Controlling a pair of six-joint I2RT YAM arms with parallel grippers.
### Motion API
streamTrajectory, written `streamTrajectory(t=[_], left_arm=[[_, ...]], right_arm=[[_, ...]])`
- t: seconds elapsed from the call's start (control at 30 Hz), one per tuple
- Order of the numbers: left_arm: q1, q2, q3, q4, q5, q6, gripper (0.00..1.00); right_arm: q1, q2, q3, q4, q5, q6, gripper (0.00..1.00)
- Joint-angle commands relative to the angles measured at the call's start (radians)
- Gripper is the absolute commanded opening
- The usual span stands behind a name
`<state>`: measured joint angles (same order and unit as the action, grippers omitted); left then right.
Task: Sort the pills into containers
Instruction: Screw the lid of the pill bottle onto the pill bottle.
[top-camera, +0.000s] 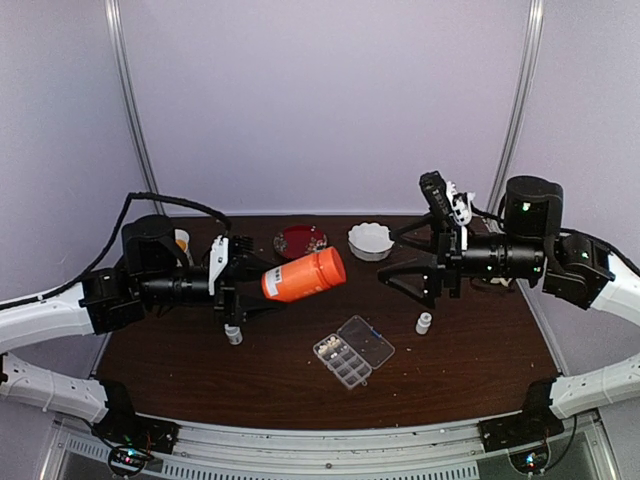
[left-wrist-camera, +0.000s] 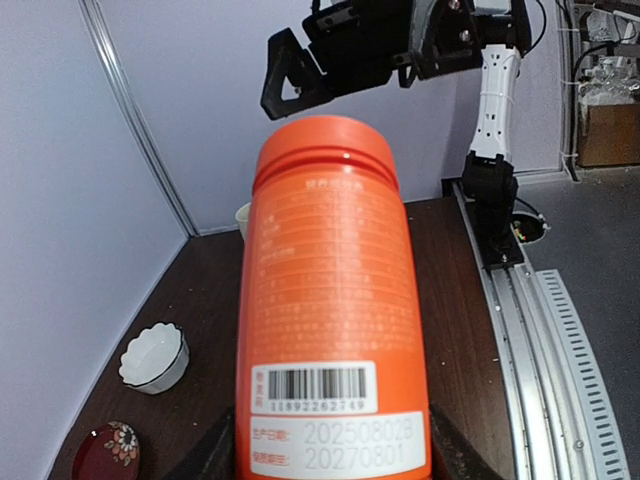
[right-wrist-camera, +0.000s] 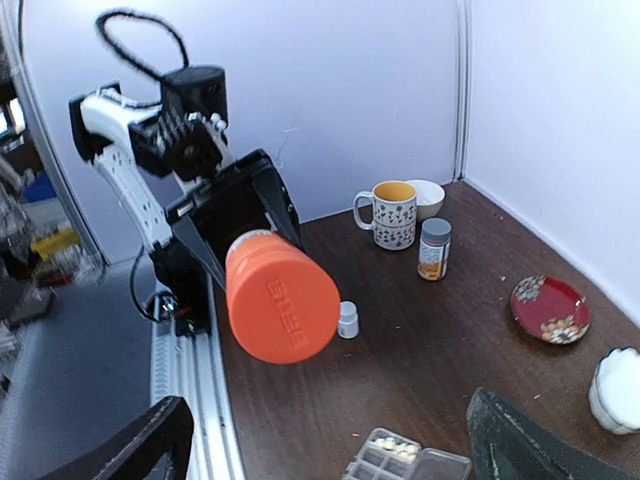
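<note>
My left gripper (top-camera: 256, 281) is clamped round the base of the orange bottle (top-camera: 304, 274), holding it off the table and almost level. Its long axis runs left to right, and the ribbed cap (right-wrist-camera: 283, 310) points at my right gripper (top-camera: 393, 258). That gripper hangs just right of the cap with its fingers spread wide and nothing between them. It is lined up nearly on the bottle's axis, so I judge it the arm to take the lid. It would have to travel left along that axis before closing. The bottle is smooth, opaque plastic with a glossy printed label, rigid and round, and the moulded cap edge should give some bite. I cannot see inside it. The pill box (top-camera: 353, 351) lies flat on the dark wood table (top-camera: 480, 370), nearer than both grippers and between them, with its clear lid swung open to the right. It is thin, clear, hard plastic in two rows of little cells. A few pale pills (right-wrist-camera: 393, 443) sit in several cells at the far end.
</note>
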<state>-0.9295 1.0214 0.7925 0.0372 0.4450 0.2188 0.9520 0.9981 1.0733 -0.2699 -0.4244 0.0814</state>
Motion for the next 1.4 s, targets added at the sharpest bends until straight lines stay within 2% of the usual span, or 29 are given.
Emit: streamTrajectory(t=[0.0,0.1,0.3,0.47,0.63,0.7,0.83,1.17,1.23,1.37], left_arm=[[0.002,-0.008,-0.012,0.088,0.131,-0.098,0.0],[0.001,0.003,-0.001,0.065,0.185,-0.117,0.0],[0.002,0.018,0.011,0.047,0.236,-0.147,0.0],[0.003,0.072,0.064,-0.024,0.317,-0.161,0.0],[0.002,0.102,0.087,-0.069,0.327,-0.166,0.0],[0.001,0.103,0.085,-0.061,0.328,-0.169,0.0],[0.003,0.104,0.085,-0.058,0.334,-0.175,0.0],[0.002,0.101,0.082,-0.076,0.33,-0.174,0.0],[0.002,0.1,0.082,-0.075,0.331,-0.176,0.0],[0.002,0.1,0.081,-0.073,0.33,-0.176,0.0]], right_arm=[[-0.001,-0.029,-0.057,0.044,-0.058,-0.383,1.0],[0.009,-0.037,-0.057,-0.005,-0.111,-0.592,1.0],[0.039,-0.015,-0.047,-0.027,-0.117,-0.804,0.98],[0.096,-0.012,-0.052,0.004,-0.036,-0.942,0.96],[0.127,0.016,-0.023,-0.001,-0.024,-0.981,0.94],[0.142,0.043,0.004,-0.032,-0.008,-0.986,0.89],[0.171,0.089,0.041,-0.084,0.023,-0.989,0.86],[0.194,0.116,0.033,-0.062,0.031,-0.952,0.73],[0.197,0.115,0.029,-0.061,0.033,-0.947,0.73],[0.203,0.118,0.022,-0.054,0.04,-0.941,0.79]])
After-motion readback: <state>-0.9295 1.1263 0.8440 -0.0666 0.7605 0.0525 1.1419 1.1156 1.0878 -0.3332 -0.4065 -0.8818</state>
